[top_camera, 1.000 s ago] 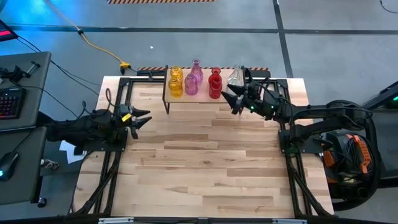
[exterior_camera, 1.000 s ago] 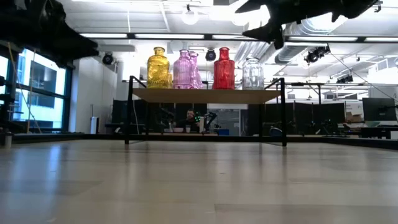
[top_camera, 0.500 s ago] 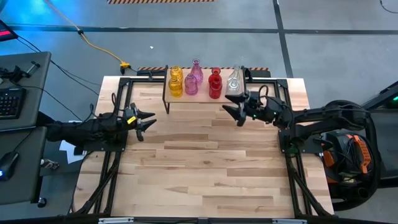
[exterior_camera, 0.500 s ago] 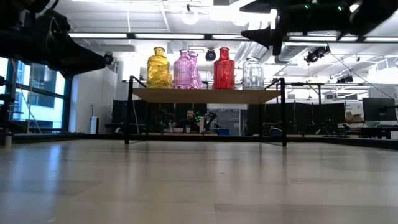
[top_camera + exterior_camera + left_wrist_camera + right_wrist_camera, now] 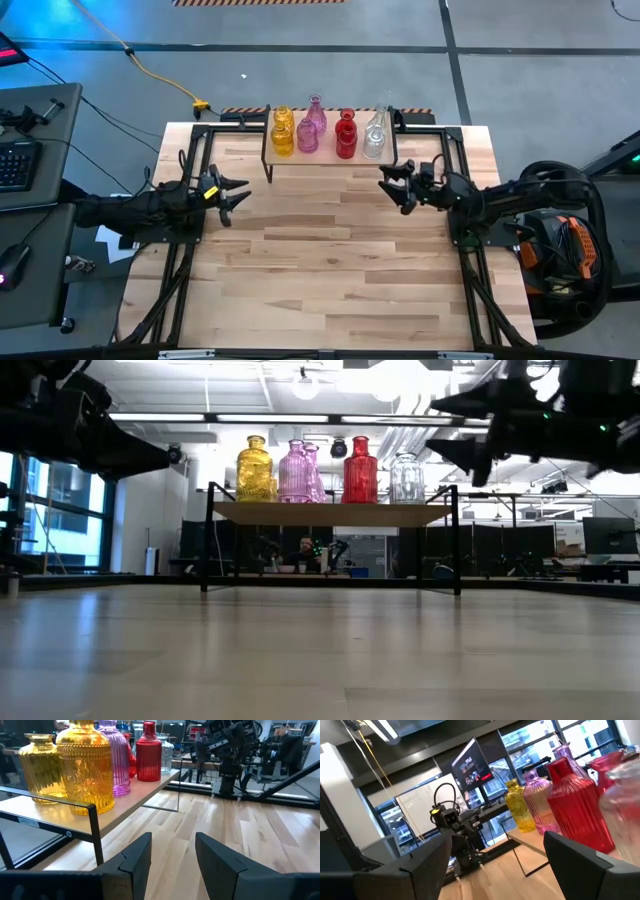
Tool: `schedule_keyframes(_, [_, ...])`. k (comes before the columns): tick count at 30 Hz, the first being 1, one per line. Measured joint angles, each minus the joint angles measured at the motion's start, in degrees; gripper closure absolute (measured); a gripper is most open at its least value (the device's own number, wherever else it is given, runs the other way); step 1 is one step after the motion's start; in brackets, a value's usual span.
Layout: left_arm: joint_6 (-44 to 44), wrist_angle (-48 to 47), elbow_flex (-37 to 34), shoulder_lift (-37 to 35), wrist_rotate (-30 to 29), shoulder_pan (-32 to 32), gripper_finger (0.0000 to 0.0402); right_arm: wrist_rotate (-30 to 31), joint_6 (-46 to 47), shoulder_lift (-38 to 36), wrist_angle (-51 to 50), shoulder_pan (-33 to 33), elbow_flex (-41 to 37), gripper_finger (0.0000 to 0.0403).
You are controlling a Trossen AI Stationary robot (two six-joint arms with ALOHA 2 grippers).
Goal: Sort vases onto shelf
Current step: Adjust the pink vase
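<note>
Eight vases (image 5: 325, 133) are up on the shelf (image 5: 330, 160), folks, standing at twelve o'clock on the table (image 5: 320, 270) in the high view: yellow (image 5: 283, 132) at the nine o'clock end, then pink (image 5: 310, 130), red (image 5: 346, 135) and clear (image 5: 374, 138) at the three o'clock end. From overhead each colour shows as two, one behind the other. Every one stands upright, long axis vertical, narrow necks pointing straight up, and the low view confirms bases flat on the light wood top. The shelf's own long axis runs nine to three.

And the right gripper (image 5: 393, 187) hangs in the air just off the shelf's clear-glass end, toward four o'clock of it, fingers spread wide with nothing between them. The left gripper (image 5: 232, 192) waits over the table's nine o'clock side, fingers parted and empty too, its wrist view looking along the row.

Nothing is left on the tabletop, so by my read the placing step is finished and the sort looks complete. What the next move calls for, I'd say, is a clean retreat: the right arm pulling away toward three o'clock without clipping that clear vase or the shelf's black legs
</note>
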Motion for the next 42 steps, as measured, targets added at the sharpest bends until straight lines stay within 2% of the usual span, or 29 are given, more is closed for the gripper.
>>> schedule_keyframes(8, [0.29, 0.0, 0.02, 0.0, -2.32, 0.0, 0.0257, -3.05, -1.99, 0.0, 4.67, 0.0, -6.25, 0.01])
schedule_keyframes(16, [0.53, 0.04, 0.02, 0.0, -2.41, 0.0, 0.0257, -2.78, -2.68, -0.72, 5.11, -1.12, -6.26, 0.01])
schedule_keyframes(22, [0.57, 0.09, 0.02, 0.0, -3.8, 0.0, 0.0257, -3.81, -5.51, -5.58, 5.91, -4.73, -6.26, 0.01])
schedule_keyframes(29, [0.57, 0.11, 0.02, 0.0, -3.93, -0.02, 0.0257, -9.8, -7.71, -13.89, 5.77, -10.53, -6.28, 0.01])
schedule_keyframes(32, [0.57, 0.13, 0.02, 0.0, -4.18, -0.02, 0.0257, -11.39, -7.42, -16.48, 2.53, -13.21, -6.28, 0.01])
schedule_keyframes(35, [0.57, 0.15, 0.02, 0.0, -4.79, -0.01, 0.0257, -13.33, -4.51, -17.94, -1.05, -16.09, -6.28, 0.01])
schedule_keyframes(42, [0.57, 0.16, 0.03, 0.0, -4.94, -0.01, 0.0257, -23.9, 0.95, -18.34, -3.86, -22.49, -6.28, 0.01])
